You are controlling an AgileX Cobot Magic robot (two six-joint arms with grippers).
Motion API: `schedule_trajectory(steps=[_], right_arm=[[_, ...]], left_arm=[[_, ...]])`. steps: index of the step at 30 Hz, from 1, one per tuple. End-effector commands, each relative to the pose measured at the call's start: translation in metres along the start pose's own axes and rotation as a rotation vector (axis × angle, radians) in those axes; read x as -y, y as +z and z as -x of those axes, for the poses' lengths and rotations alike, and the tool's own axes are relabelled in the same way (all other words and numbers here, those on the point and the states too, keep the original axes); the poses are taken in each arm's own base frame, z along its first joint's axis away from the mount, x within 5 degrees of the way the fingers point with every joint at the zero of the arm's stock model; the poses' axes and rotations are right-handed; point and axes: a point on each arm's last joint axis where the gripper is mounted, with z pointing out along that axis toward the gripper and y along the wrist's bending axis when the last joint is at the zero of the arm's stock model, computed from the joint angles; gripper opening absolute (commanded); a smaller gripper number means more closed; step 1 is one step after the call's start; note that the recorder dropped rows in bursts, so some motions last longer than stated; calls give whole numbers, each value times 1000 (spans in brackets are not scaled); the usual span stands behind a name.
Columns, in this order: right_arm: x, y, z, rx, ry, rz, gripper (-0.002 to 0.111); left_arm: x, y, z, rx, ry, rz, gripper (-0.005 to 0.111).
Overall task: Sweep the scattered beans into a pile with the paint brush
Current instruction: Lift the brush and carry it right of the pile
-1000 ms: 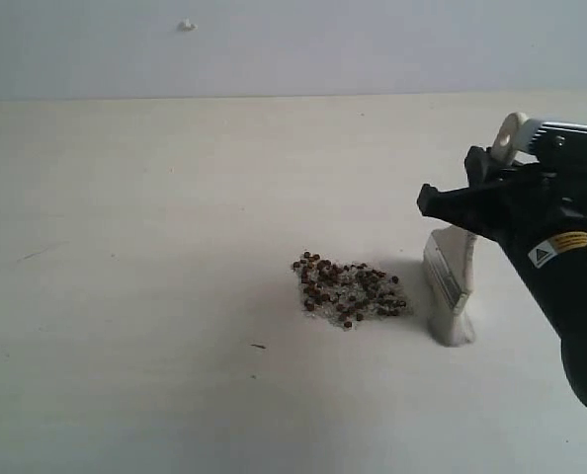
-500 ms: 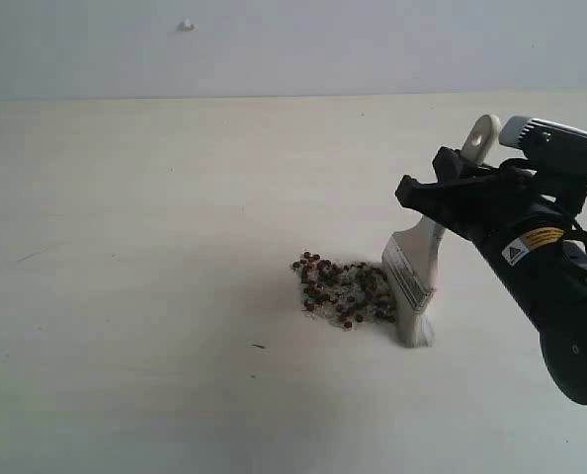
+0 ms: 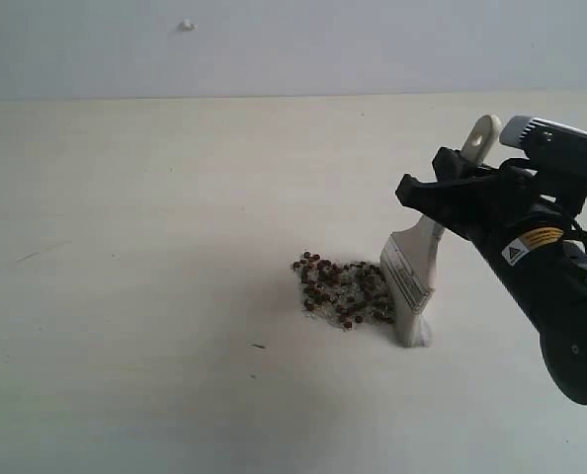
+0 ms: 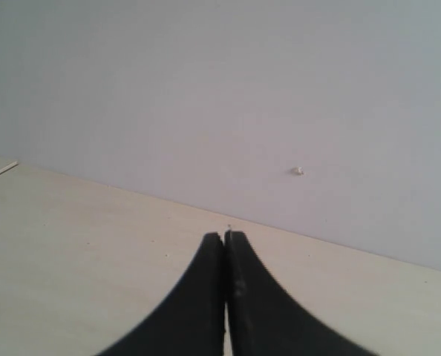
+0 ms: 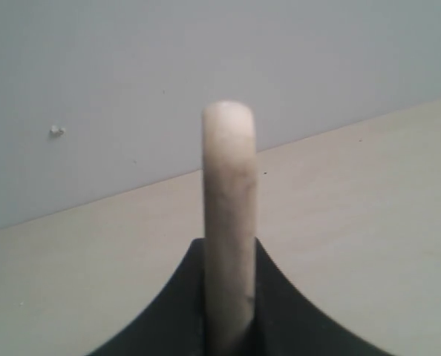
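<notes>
- The left gripper (image 4: pixel 226 239) is seen only in its own wrist view. Its two black jaws are pressed together and nothing is between them. It hangs over the bare table (image 3: pixel 125 247), facing the pale wall (image 3: pixel 293 49).
- On the wall, far and to the left, there is a small white mark (image 3: pixel 187 25).
- A tiny dark speck (image 3: pixel 259 347) lies alone on the table, near and to the left of the beans.
- The beans (image 3: pixel 343 291) lie a little right of the middle of the table. They are reddish-brown, mixed with white grains, and they form one compact pile.
- The paint brush (image 3: pixel 412 272) stands just to the right of the pile, tilted, with its handle (image 5: pixel 228 185) leaning up and to the right.
- The whitish bristles (image 3: pixel 415 334) press on the table and bend a little. The left edge of the brush touches the right side of the pile.
- The silver ferrule (image 3: pixel 405 278) is above the bristles. The hole in the end of the handle shows above the gripper.
- The right gripper (image 5: pixel 228 252) is clamped on the cream handle, one black jaw on each side.
- The right arm (image 3: pixel 555 296) comes in from the right edge, black, with a small yellow label.
</notes>
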Motion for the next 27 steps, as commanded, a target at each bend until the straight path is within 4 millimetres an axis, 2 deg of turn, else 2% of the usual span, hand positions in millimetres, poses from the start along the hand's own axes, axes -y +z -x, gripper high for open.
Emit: schedule_trajectory(steps=[1, 5, 12, 17, 20, 22, 24, 27], right_arm=[[2, 0, -3, -17, -45, -29, 0], [0, -1, 6, 16, -72, -33, 0], [-13, -13, 46, 158, -132, 18, 0], [-13, -15, 51, 164, -171, 4, 0], [-15, -10, 48, 102, -176, -4, 0], [-21, -3, 49, 56, -238, 9, 0], [-26, 1, 56, 43, -289, 1, 0], [-35, 11, 81, 17, -349, -19, 0]], left_arm=[[-1, 0, -1, 1, -2, 4, 0], [-1, 0, -1, 1, -2, 4, 0], [-1, 0, -1, 1, -2, 4, 0], [-1, 0, -1, 1, -2, 4, 0], [-1, 0, -1, 1, -2, 4, 0], [-1, 0, -1, 1, -2, 4, 0], [-1, 0, -1, 1, -2, 4, 0], [-1, 0, -1, 1, -2, 4, 0]])
